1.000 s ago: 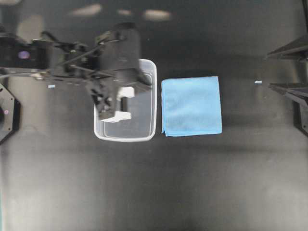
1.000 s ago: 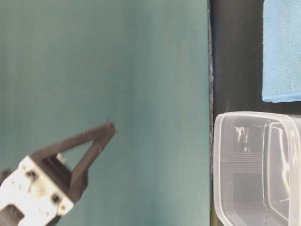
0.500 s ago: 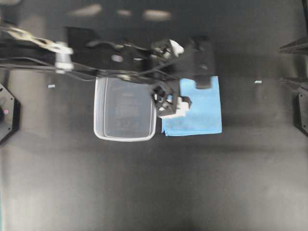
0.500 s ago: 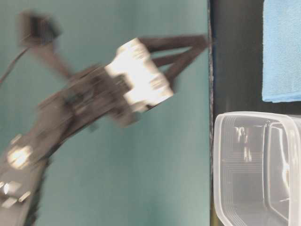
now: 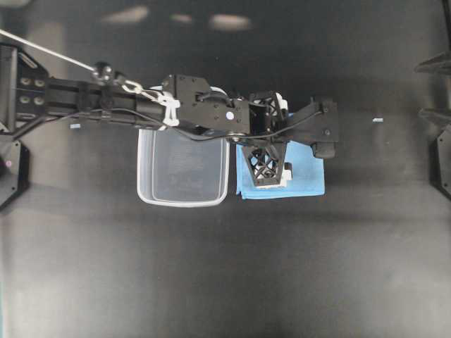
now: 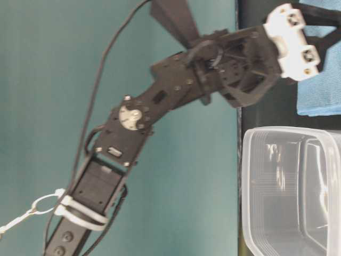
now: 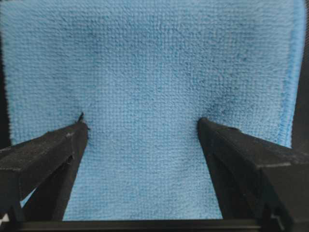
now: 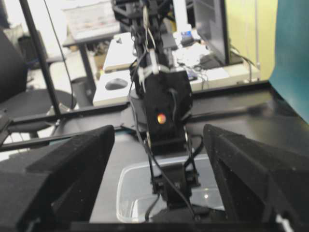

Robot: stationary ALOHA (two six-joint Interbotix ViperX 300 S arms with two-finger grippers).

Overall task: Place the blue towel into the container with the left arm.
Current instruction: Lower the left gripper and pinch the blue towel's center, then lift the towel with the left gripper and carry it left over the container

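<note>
1. Overhead view: the long black left arm (image 5: 106, 105) with white clips stretches from the left across the far rim of the clear rectangular plastic tub (image 5: 148, 190) to the square light blue folded microfibre towel (image 5: 306, 179), which lies flat on the black table (image 5: 211, 282) just right of the tub, their sides nearly touching
2. Left wrist view: the lattice-patterned black left gripper (image 7: 142, 128) is spread wide directly above the blue towel (image 7: 145, 63), fingers (image 7: 53, 145) straddling its middle with cloth showing between them; nothing is gripped yet. As I judge it, the coming move is straight down and then a close, since the towel sits squarely beneath the jaws
3. Right wrist view: the black right gripper (image 8: 159, 145) stands wide and empty at the far right, well apart from the towel, so the left one is the nearer
4. Against a second ago, the left arm has swung from over the tub to over the towel and its jaws have opened from partly closed; towel and tub lie where they did
</note>
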